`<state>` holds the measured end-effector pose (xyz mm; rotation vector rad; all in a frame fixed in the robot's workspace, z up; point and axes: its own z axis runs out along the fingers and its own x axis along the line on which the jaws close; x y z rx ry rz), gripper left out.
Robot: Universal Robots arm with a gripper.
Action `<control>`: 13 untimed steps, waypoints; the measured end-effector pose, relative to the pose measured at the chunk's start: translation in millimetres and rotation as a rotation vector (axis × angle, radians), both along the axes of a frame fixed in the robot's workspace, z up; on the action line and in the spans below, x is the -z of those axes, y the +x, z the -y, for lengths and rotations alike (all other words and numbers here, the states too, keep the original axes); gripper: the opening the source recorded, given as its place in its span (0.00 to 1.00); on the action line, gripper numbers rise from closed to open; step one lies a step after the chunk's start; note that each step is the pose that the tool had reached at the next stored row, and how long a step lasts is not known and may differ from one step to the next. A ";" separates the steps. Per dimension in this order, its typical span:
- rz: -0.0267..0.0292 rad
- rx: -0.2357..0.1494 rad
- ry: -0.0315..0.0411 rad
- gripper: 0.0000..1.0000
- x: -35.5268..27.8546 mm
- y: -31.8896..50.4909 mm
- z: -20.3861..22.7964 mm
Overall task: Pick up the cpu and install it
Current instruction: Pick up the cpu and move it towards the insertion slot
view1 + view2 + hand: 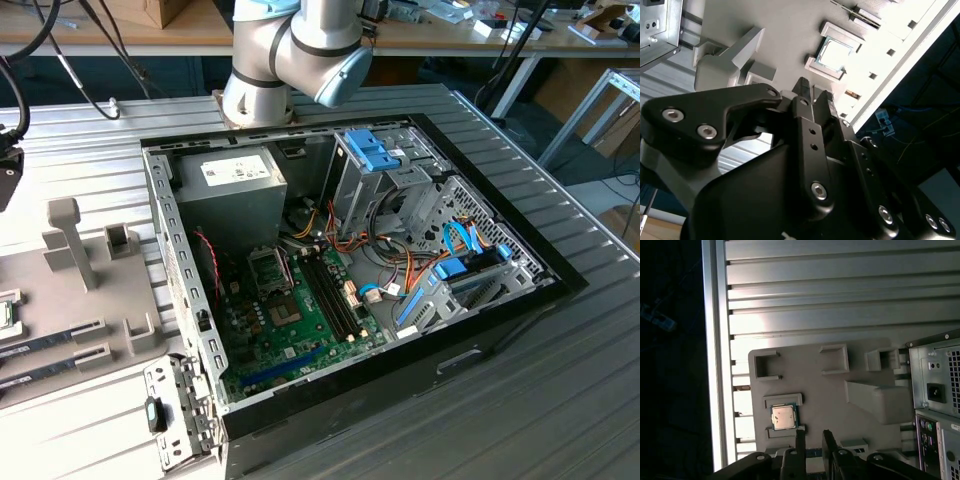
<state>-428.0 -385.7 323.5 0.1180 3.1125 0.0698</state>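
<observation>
Exterior view: socket [268, 268] is left open from above, hemmed by power supply [232, 185] at 12 o'clock, orange cables [318, 232] at 2, RAM slots [325, 285] at 3, case wall [172, 252] at 9. The cpu [784, 416] is ringed by low nest walls [784, 399].

Cpu [784, 416]: silver-grey metal top, dull sheen, thin green rim.
Holder plate [810, 365]: smooth matt grey plastic.
Desk [840, 300]: ribbed bare aluminium, bright glare.
Pincer [813, 436]: matt black, with shiny steel screws [818, 190].
Computer case [165, 230]: bare sheet metal inside.
</observation>
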 end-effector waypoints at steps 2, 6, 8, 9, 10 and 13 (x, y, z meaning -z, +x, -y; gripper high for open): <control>0.0000 0.000 0.0000 0.36 0.0 0.0 0.0; 0.0000 0.000 0.0001 0.48 0.1 0.0 0.0; 0.0000 0.000 0.0001 0.48 0.1 0.0 0.0; 0.0000 0.000 0.0000 0.48 0.1 0.0 0.0; 0.0001 0.000 0.0001 0.48 0.2 0.0 0.0; 0.0000 0.000 0.0001 0.48 0.5 0.0 0.0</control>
